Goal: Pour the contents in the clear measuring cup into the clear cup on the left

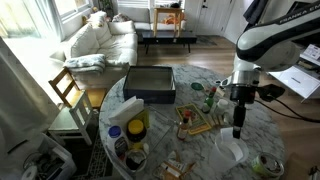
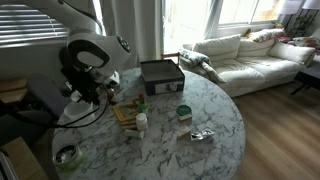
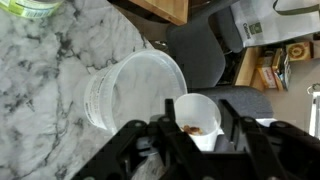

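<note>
Gripper [image 3: 196,128]: the fingers stand on either side of the measuring cup [image 3: 202,108], partly open. I cannot tell from the wrist view whether the pads actually bear on its wall. Brownish contents [image 3: 190,127] sit low in the measuring cup. The clear cup [image 3: 135,90], the wider one, stands just beside it on the left, mouth up. Their rims overlap in the wrist view; touching or apart, I cannot tell. Risks, as I judge them: (1) if my hold is light, the smooth wall slips as I tilt and the measuring cup drops; (2) a tilt begun with the lip short of the clear cup's mouth puts the contents on the marble table [image 3: 45,70]; (3) a lip brought in too low nudges the light clear cup and slides or tips it toward the table edge, which runs close past it with dark floor beyond. Room: bare marble lies left of the clear cup, and a green-lidded container [image 3: 30,4] sits at the frame corner, well apart. Farther out in an exterior view, a wooden tray [image 1: 195,122] and a bottle [image 1: 210,97] crowd the table's middle near my arm, so a wide swing that way is poor. The black box [image 1: 150,83] sits toward the far rim. The chair [image 1: 68,88] and sofa [image 1: 100,40] lie beyond, out of the work.
</note>
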Motion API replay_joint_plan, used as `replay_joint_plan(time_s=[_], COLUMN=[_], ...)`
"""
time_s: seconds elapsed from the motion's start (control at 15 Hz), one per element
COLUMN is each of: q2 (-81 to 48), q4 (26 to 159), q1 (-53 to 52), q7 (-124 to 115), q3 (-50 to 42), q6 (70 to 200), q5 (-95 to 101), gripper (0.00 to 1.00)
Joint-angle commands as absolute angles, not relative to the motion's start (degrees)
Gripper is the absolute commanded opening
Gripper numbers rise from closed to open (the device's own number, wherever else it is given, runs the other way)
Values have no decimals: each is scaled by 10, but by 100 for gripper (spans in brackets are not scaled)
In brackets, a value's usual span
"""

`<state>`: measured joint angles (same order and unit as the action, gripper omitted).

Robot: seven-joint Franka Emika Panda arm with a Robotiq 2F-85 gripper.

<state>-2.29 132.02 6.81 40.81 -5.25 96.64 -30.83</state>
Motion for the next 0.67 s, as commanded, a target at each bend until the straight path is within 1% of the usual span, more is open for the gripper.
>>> replay_joint_plan(time_s=[0.0,0.13,0.2,0.6], q2=[-24,-24,-24,-5], q4=[1319,1318,1318,1359], q1=[67,67,67,76], q7=[408,408,408,541], q3=[-54,-54,-54,-60], q6=[965,965,965,1026], q5=[-308,-308,-308,-328], gripper=[47,47,22,22])
